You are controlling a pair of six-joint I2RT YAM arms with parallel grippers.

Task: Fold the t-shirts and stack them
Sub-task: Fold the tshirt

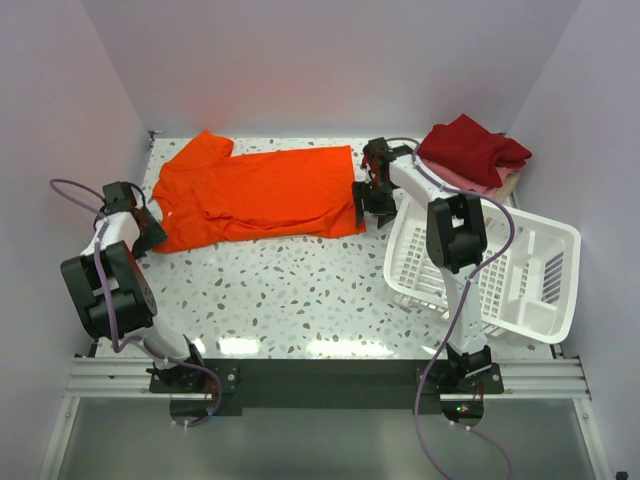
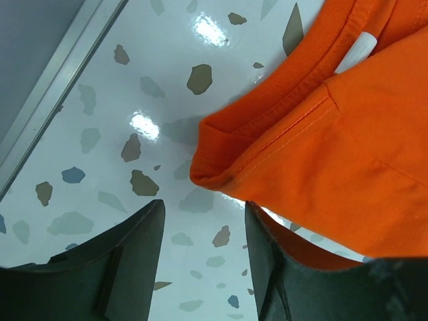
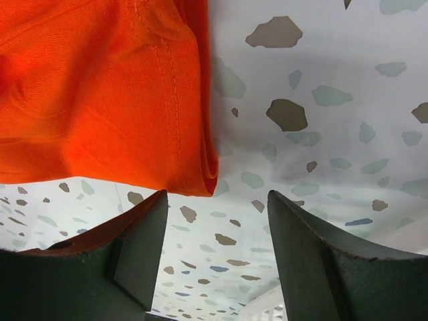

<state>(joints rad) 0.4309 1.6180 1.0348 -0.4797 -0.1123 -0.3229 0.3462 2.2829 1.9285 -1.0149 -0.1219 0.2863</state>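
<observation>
At the left, the left claw (image 2: 200, 217) is spread, low over the tabletop (image 1: 290, 290). A doubled, ribbed edge of the orange-red t-shirt (image 1: 260, 195) lies just before its gap, and it pinches nothing. The shirt lies flat across the far middle, partly doubled. At its right hem the right claw (image 3: 217, 197) is also spread, with the hem corner beside one finger. Further right, the dark red t-shirt (image 1: 472, 148) tops a folded pile (image 1: 500, 182), near the white basket (image 1: 540, 290). I judge the risk is that one claw closes on only one layer, or on no cloth, so the fold comes out crooked
</observation>
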